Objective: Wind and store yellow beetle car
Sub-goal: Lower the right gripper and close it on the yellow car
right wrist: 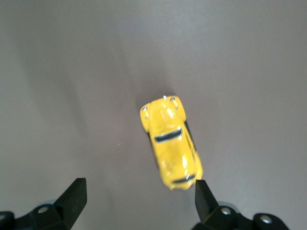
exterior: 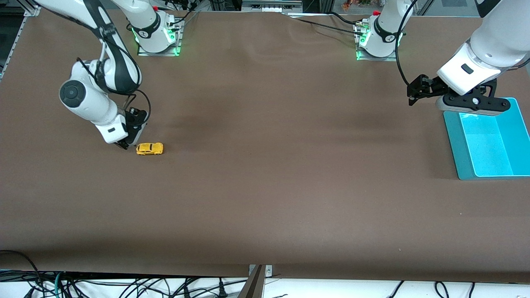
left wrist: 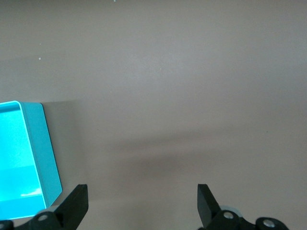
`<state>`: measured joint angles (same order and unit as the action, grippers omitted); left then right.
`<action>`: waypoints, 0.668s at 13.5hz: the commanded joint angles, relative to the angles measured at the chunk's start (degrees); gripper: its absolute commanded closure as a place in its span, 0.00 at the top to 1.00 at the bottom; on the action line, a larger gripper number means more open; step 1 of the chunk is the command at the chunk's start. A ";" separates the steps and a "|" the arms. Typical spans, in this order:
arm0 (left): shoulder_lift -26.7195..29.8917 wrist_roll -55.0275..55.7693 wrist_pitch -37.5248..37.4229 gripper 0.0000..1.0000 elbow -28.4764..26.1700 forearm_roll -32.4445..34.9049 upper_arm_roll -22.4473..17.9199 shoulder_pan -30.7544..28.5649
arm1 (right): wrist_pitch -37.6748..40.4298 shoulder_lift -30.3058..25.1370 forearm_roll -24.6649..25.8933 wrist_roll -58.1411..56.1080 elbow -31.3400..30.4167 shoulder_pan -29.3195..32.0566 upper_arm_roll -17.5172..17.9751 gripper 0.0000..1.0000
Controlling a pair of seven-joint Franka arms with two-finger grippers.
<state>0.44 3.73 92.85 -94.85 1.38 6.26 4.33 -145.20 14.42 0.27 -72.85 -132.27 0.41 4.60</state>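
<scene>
The yellow beetle car (exterior: 149,148) stands on its wheels on the brown table toward the right arm's end. In the right wrist view the car (right wrist: 171,143) lies just ahead of the jaws, one end close beside one fingertip (right wrist: 204,191). My right gripper (exterior: 124,145) is low at the table right beside the car, open and empty. My left gripper (exterior: 415,92) is open and empty in the air beside the teal bin (exterior: 492,140); its wrist view shows only bare table between the fingertips (left wrist: 79,197).
The teal bin, open-topped and empty, stands at the left arm's end of the table; its corner shows in the left wrist view (left wrist: 36,158). Cables hang along the table's front edge (exterior: 124,285).
</scene>
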 commanded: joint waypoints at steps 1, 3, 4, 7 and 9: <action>-0.35 0.58 -1.53 1.00 1.51 -0.86 0.07 0.06 | -3.94 2.54 -0.09 -7.55 0.43 -0.06 0.24 1.00; -0.35 0.58 -1.53 1.00 1.51 -0.94 -0.02 -0.03 | -4.91 3.33 -0.18 -10.10 1.04 -0.06 0.76 1.00; -0.35 0.58 -1.53 1.00 1.51 -0.94 -0.10 -0.03 | -5.53 3.85 -0.18 -11.33 1.31 -0.06 0.77 1.00; -0.35 0.58 -1.53 1.00 1.51 -0.94 -0.11 -0.12 | -7.37 5.17 -0.18 -12.22 1.22 -0.06 0.85 1.00; -0.35 0.58 -1.53 1.00 1.51 -0.94 -0.11 -0.12 | -8.43 6.05 -0.27 -12.31 1.13 -0.06 0.85 0.95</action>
<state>0.44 3.81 92.67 -94.84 1.38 6.17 4.33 -152.23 19.09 0.26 -84.00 -131.66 0.35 5.28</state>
